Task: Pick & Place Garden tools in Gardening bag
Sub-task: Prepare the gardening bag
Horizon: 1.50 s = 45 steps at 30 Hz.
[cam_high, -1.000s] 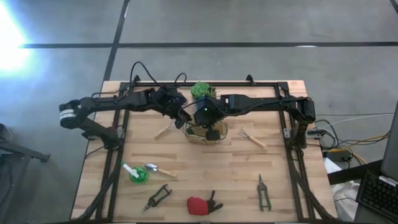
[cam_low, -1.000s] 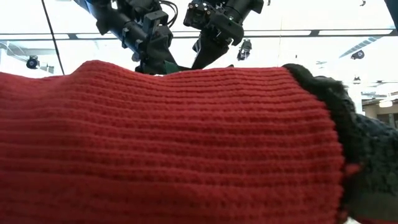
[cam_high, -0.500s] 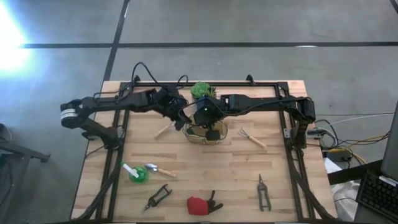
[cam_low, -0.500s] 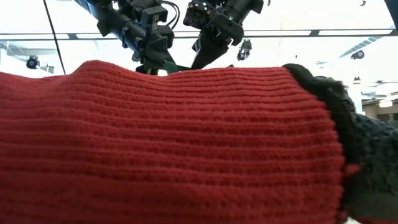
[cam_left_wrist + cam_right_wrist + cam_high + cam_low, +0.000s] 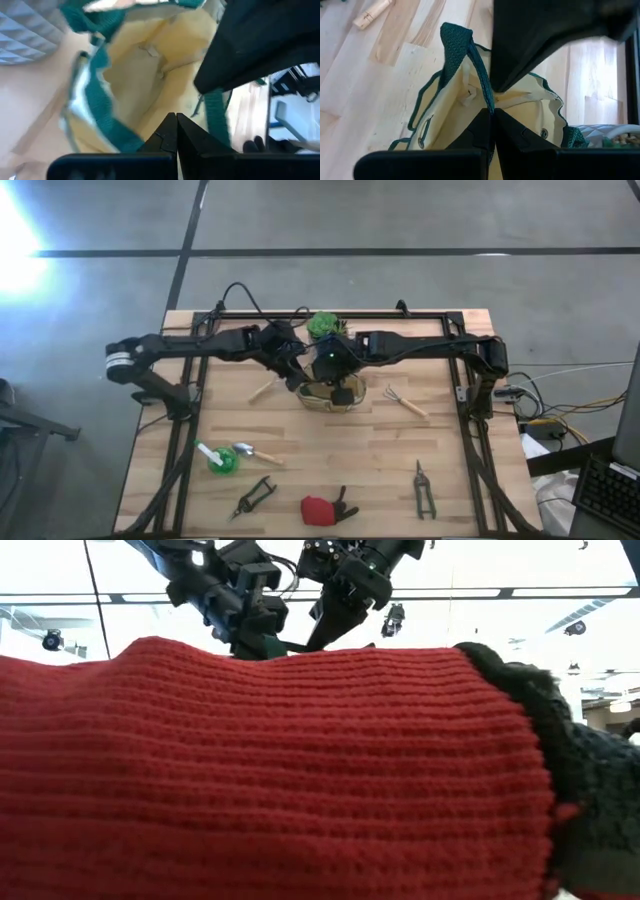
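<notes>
Both hands meet at the gardening bag [image 5: 331, 392], far-centre counter. Left hand [image 5: 176, 131] closed, apparently on nothing; right hand [image 5: 491, 112] pinches the green handle [image 5: 465, 55]. Rake fork [image 5: 405, 400] lies right of the bag (right arm nearer), long axis diagonal.

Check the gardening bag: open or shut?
Open: the gardening bag gapes, pale lining showing, with the right pincer shut on its green trim.

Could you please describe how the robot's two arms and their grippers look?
Both arms are dark, slender and jointed, with black cables looping along them. The left arm has a white band near its elbow. Left gripper and right gripper each have two flat black fingers.
</notes>
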{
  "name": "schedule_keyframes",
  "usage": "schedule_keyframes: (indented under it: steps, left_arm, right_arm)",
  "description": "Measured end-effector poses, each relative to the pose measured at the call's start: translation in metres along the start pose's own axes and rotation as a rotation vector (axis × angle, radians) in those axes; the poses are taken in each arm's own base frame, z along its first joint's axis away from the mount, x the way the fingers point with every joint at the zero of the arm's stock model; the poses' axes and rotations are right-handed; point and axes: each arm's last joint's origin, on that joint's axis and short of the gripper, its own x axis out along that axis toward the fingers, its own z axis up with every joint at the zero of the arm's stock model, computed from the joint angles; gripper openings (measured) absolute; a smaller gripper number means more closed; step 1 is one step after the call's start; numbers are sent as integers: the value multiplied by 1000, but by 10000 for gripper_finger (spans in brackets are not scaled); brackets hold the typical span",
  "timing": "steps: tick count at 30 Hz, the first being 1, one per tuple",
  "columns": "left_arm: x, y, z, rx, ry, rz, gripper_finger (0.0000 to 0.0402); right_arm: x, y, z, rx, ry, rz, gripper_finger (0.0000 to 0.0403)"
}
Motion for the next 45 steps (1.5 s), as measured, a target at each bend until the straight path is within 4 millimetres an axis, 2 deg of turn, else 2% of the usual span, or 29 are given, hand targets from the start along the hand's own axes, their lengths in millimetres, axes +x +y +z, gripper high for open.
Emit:
schedule_keyframes:
  steps: [5, 11, 26, 30, 39, 45]
  left_arm:
    - [14, -5, 14, 38, 36, -65, 1]
    - [15, -12, 27, 62, 81, -57, 1]
    - [17, -15, 26, 86, 96, -61, 1]
    - [18, -16, 25, 94, 97, -68, 1]
    - [20, -16, 22, 105, 108, -77, 0]
    - [20, -18, 21, 112, 118, -97, 0]
  right_arm:
    - [-9, 0, 2, -2, -24, -5, 8]
    - [-10, 0, 2, -2, -25, -1, 8]
    - [-10, 2, 2, 50, -16, 4, 10]
    - [-9, 5, 3, 46, -14, 5, 34]
    - [-9, 12, 4, 29, -9, 13, 126]
    - [-21, 15, 8, 16, -45, 31, 162]
